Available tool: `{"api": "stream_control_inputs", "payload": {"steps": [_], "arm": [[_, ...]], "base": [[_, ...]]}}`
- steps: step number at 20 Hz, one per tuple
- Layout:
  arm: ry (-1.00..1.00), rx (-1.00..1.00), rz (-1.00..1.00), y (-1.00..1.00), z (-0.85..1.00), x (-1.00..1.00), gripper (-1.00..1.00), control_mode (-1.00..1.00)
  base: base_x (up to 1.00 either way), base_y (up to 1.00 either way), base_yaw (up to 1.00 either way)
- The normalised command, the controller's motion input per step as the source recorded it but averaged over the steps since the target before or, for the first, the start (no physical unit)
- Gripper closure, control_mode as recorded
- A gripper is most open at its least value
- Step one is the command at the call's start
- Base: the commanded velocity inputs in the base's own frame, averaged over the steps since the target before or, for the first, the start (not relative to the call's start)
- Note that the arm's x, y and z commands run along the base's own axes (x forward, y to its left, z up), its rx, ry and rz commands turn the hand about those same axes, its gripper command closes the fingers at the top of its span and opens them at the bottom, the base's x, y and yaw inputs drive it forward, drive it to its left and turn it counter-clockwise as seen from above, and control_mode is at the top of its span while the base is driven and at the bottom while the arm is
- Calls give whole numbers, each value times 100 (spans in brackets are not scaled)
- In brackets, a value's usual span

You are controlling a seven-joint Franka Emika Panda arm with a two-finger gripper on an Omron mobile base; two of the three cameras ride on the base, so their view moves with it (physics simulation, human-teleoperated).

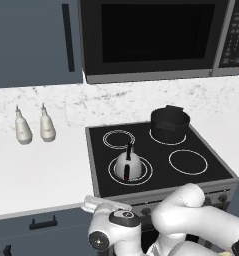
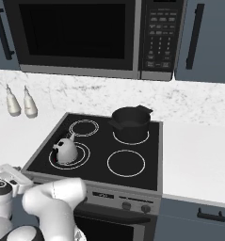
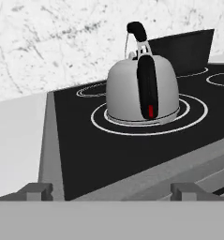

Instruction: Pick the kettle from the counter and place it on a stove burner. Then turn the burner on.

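The kettle (image 3: 140,93) covers the middle of the burner (image 3: 148,123) rings in the hand view; its spout is behind its body there. The pot (image 1: 169,124) hides part of the ring behind the kettle, and in the hand view the pot (image 3: 183,51) is half hidden behind the kettle. The microwave (image 1: 156,37) is cut off by the top edge above the kettle. The stove knobs (image 2: 136,207) are too small to read.
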Motion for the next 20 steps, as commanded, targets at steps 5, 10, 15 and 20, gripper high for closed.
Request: {"api": "stream_control_inputs", "payload": {"steps": [5,10,15,20], "arm": [[-9,0,0,0,-26,-18,-100,-100],[-5,-2,0,0,-41,-19,-100,-100],[-3,-4,0,0,-25,-9,-100,-100],[-3,-2,0,1,-18,-1,-100,-100]], "base": [[0,0,0],[0,0,0],[0,0,0],[0,0,0]]}}
